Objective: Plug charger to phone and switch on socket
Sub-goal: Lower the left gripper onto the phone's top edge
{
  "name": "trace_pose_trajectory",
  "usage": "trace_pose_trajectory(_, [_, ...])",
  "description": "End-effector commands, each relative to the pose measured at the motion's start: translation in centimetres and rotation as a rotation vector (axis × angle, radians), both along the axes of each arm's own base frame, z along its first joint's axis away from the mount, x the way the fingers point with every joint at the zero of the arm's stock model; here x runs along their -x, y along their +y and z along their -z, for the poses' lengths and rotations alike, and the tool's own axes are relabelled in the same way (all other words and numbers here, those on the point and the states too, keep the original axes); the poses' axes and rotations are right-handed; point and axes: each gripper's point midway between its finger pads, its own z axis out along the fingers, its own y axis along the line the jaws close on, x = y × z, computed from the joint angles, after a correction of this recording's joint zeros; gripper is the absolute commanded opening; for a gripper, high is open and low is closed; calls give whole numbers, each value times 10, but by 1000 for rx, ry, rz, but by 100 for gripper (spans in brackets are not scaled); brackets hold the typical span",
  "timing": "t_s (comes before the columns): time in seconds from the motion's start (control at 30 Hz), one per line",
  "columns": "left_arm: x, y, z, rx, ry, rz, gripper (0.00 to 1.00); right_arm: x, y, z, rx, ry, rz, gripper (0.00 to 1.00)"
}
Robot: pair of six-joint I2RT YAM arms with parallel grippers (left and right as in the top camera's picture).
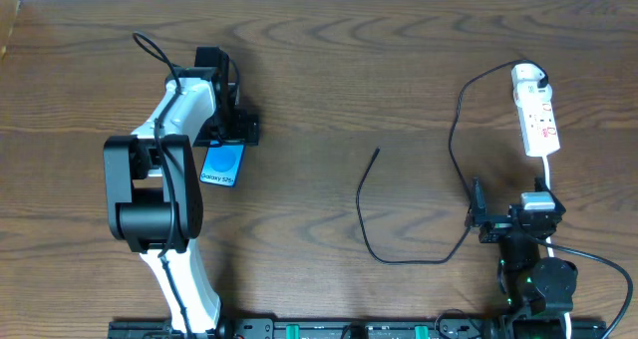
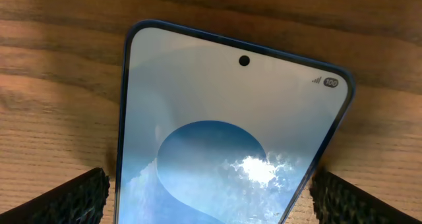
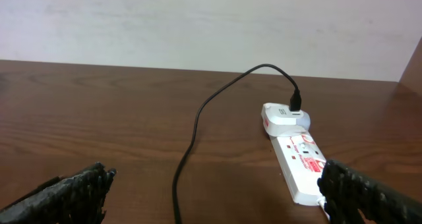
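Phone [image 1: 221, 166] lies screen-up on the surface [image 1: 329, 70] toward 9 o'clock, its upper end under the left tool [image 1: 229, 134]. From the wrist view, the fingers [image 2: 66, 197] closely flank the phone's long edges; whether they press it I cannot tell. At 2 o'clock sits the socket [image 1: 539, 120], with the charger [image 1: 452, 140] adapter [image 1: 528, 77] seated on its 12 o'clock end. The cable loops toward 6 o'clock, and its plug tip [image 1: 377, 152] lies loose mid-surface, well apart from the phone. At 4 o'clock the right tool [image 3: 214, 178] gapes wide and empty, facing the socket.
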Motion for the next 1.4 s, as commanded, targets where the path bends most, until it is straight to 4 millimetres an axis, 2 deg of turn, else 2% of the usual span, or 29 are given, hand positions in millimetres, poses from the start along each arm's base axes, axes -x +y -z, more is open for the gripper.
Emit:
trace_pose_trajectory(0.0, [13, 1, 13, -14, 48, 16, 98, 0, -3, 1, 12, 1, 14, 99])
trace_pose_trajectory(0.47, [21, 1, 13, -14, 79, 32, 98, 0, -3, 1, 12, 1, 14, 99])
trace_pose_trajectory(0.73, [26, 1, 13, -14, 103, 115, 98, 0, -3, 1, 12, 1, 14, 99])
trace_pose_trajectory(1.37, [24, 1, 13, -15, 95, 121, 98, 0, -3, 1, 12, 1, 14, 99])
